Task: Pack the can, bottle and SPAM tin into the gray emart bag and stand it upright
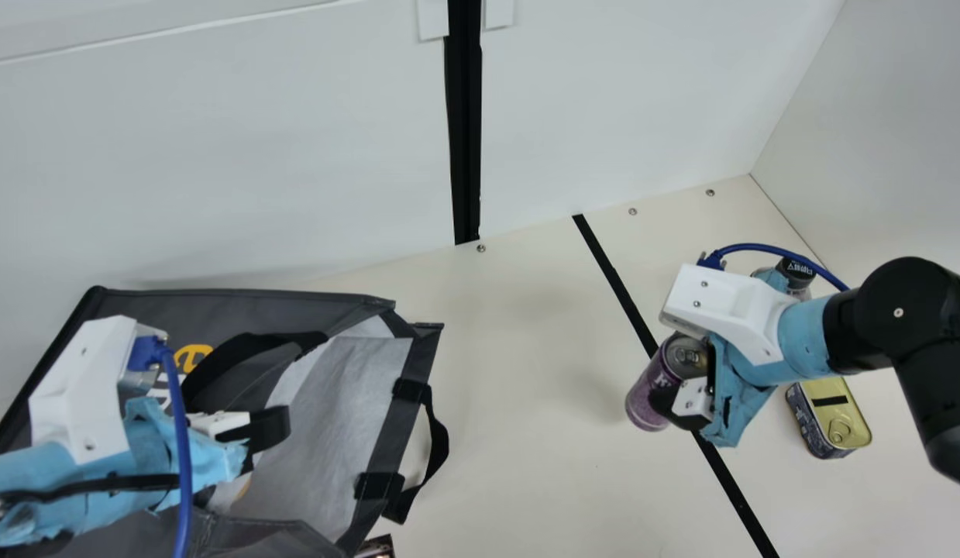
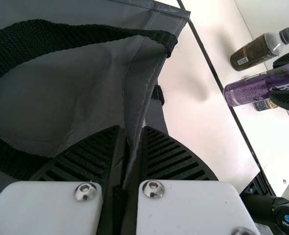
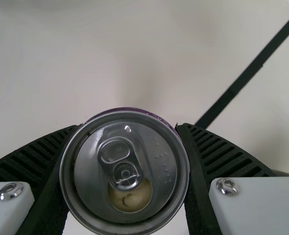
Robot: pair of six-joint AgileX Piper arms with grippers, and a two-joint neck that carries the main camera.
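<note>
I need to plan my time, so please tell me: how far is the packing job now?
Done: the left gripper has its jaws shut on an edge of the gray bag. In hand: the right gripper holds the purple can outside the bag. Left: pack the can, bottle and SPAM tin, then stand the bag upright; its mouth faces sideways.

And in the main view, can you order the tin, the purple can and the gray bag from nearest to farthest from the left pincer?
1. Gray bag: on the left, its fabric gripped by the left pincer.
2. Purple can: right of the bag, in the right pincer.
3. Tin: farthest right, on the table.
</note>
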